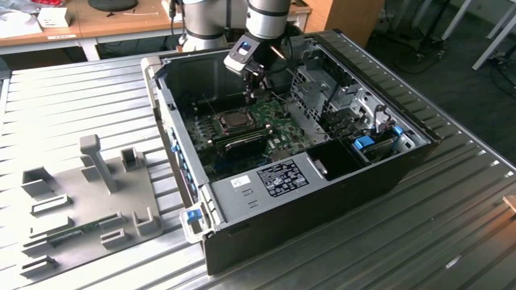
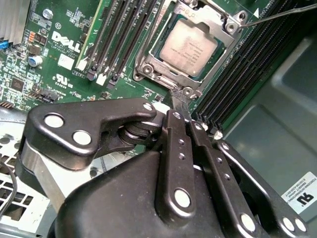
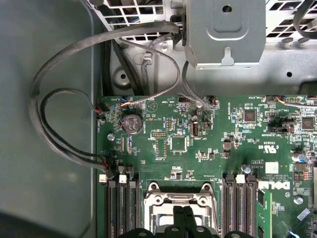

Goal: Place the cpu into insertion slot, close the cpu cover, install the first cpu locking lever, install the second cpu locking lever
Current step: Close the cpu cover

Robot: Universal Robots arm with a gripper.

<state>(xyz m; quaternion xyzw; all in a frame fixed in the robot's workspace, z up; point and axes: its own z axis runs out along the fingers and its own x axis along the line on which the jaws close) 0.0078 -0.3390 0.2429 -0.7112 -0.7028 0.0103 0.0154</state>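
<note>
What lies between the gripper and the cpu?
In the second wrist view, the rim of the cpu cover lies between the gripper and the cpu.

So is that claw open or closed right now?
Gripper: closed, tips at the edge of the cpu cover; whether it pinches anything cannot be told.
</note>
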